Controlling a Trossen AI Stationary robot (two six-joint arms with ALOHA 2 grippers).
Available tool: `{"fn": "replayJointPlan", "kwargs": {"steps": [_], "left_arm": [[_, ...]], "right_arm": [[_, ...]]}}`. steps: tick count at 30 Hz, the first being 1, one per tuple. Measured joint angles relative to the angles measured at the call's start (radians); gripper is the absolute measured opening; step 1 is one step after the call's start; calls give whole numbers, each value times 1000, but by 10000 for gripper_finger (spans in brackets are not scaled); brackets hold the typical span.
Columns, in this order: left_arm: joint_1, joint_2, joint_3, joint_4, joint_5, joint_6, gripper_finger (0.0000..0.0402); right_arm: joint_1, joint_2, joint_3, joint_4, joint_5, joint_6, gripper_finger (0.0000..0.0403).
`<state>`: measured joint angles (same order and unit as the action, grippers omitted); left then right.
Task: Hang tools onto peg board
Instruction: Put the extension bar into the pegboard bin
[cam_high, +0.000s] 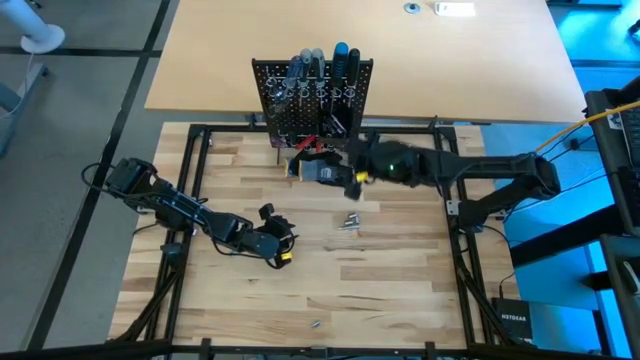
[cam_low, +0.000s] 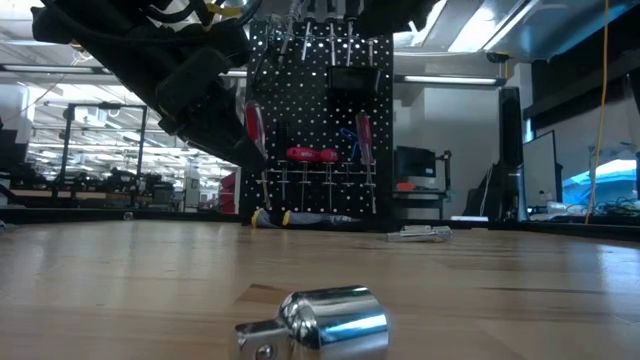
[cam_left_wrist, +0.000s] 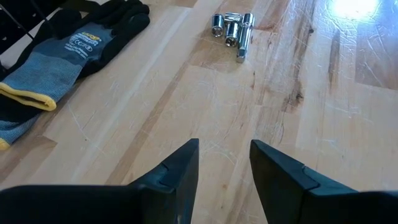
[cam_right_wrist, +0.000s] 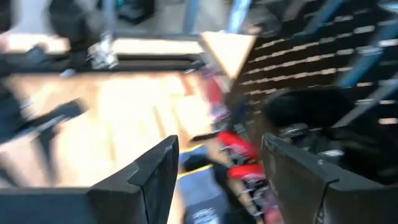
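The black peg board stands upright at the table's far side, with dark- and blue-handled screwdrivers stuck in its top rows. Red-handled screwdrivers hang lower down. My right gripper hovers open just in front of the board's lower part, above the table; red handles show blurred beyond its fingers. My left gripper stands open over bare wood near the table's middle, with nothing between its fingers. A cluster of shiny silver sockets lies ahead of it on the table.
A grey-black glove with a yellow cuff lies on the table under the right arm, in front of the board. One silver socket lies alone near the table's near edge. Black frame rails run along the wooden work area.
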<state>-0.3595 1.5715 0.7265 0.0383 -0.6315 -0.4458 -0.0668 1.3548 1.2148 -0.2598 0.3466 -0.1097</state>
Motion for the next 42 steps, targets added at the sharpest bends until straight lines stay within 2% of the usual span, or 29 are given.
{"fn": "replayJointPlan", "kwargs": {"steps": [8, 14, 20, 32, 36, 42], "left_arm": [[0, 0, 0, 1, 0, -3, 134], [0, 0, 0, 1, 0, -4, 134], [0, 0, 0, 1, 0, -5, 134], [0, 0, 0, 1, 0, -3, 134], [0, 0, 0, 0, 0, -3, 134], [0, 0, 0, 0, 0, -3, 134]], "right_arm": [[174, 36, 0, -134, -2, 29, 225], [251, 106, 0, -213, -2, 52, 225], [292, 209, 0, -262, -50, 87, 225], [308, 405, 0, -385, -52, 118, 223], [308, 432, 0, -402, -88, 137, 198], [301, 457, 0, -412, -114, 130, 134]]}}
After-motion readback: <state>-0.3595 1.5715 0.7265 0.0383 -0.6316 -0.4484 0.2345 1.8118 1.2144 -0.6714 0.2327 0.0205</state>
